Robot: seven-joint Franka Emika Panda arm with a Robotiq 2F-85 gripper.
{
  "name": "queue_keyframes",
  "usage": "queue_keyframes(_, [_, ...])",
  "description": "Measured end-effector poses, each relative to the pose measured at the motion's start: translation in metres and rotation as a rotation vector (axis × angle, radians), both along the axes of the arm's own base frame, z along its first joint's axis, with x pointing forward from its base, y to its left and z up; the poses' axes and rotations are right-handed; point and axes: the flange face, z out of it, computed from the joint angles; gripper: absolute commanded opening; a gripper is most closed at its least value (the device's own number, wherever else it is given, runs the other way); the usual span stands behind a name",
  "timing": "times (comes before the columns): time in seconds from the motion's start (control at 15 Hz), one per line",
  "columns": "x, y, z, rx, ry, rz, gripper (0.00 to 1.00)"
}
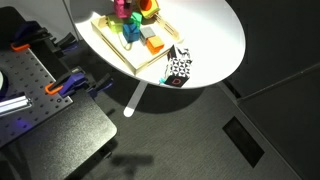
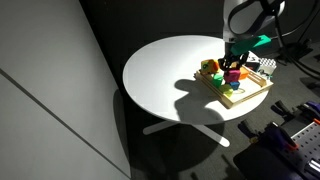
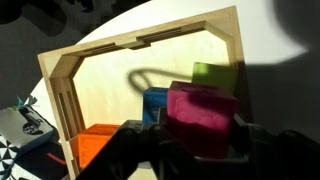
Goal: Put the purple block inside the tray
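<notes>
My gripper (image 3: 201,140) is shut on the purple block (image 3: 200,112), a magenta cube held between the two dark jaws above the other blocks in the light-wood tray (image 3: 100,80). In the second exterior view the gripper (image 1: 125,6) (image 2: 232,63) hangs over the tray (image 1: 108,45) (image 2: 250,98) with the purple block (image 1: 123,10) (image 2: 231,73) in it. The block does not touch the tray base.
Inside the tray lie a blue block (image 3: 154,104), a green block (image 3: 212,74) and an orange block (image 3: 92,148), close below the held cube. A black-and-white patterned object (image 1: 178,68) lies beside the tray near the round white table's edge (image 1: 225,60).
</notes>
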Motion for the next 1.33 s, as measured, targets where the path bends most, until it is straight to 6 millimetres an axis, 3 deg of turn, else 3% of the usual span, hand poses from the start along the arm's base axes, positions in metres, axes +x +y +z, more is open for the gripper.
queue_keyframes(0.07, [-0.001,-0.006,-0.001,-0.001,0.003,-0.008,0.68])
queue_keyframes(0.13, [-0.003,-0.012,-0.002,-0.002,0.007,-0.013,0.83])
queue_keyframes(0.27, [-0.005,-0.021,-0.004,-0.004,0.013,-0.018,0.97])
queue_keyframes(0.93, [-0.005,-0.023,-0.004,-0.003,-0.001,0.007,1.0])
queue_keyframes(1.33, [0.004,-0.007,0.018,0.035,-0.08,0.06,1.0])
